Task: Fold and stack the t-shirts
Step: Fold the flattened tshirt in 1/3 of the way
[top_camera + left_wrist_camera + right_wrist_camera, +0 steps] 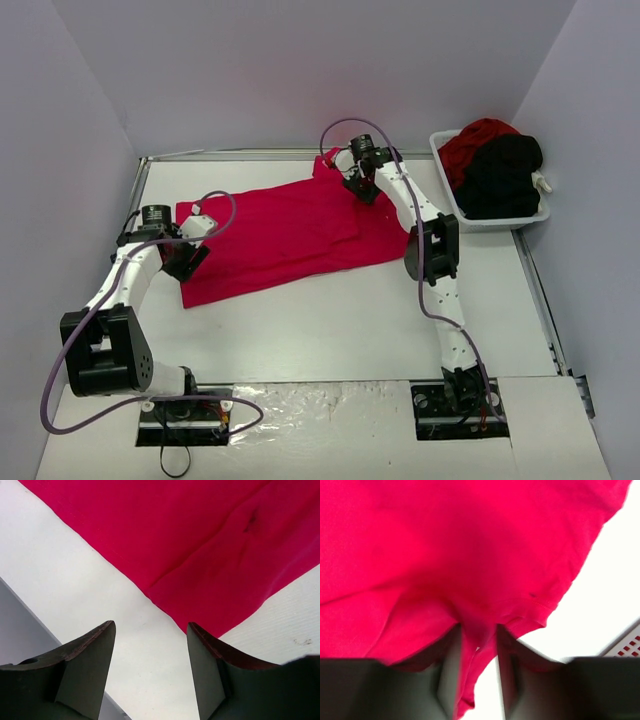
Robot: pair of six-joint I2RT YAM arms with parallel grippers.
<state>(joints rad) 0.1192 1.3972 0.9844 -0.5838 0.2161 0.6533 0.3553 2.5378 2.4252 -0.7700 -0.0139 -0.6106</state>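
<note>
Our left gripper (pixel 150 630) hangs apart, empty, at nine o'clock. Our outstretched right gripper (pixel 478 632), slightly apart, straddles the red t-shirt (pixel 285 232).

no readable text in any view, no legible labels, no brand names, no numbers, no signs near either hand

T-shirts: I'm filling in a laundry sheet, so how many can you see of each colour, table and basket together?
Red: 2, the spread red t-shirt and the red bundle in the white basket.
Black: 1, the black t-shirt in the same basket.
Total: 3 visible; more may lie hidden underneath in the basket.
</note>
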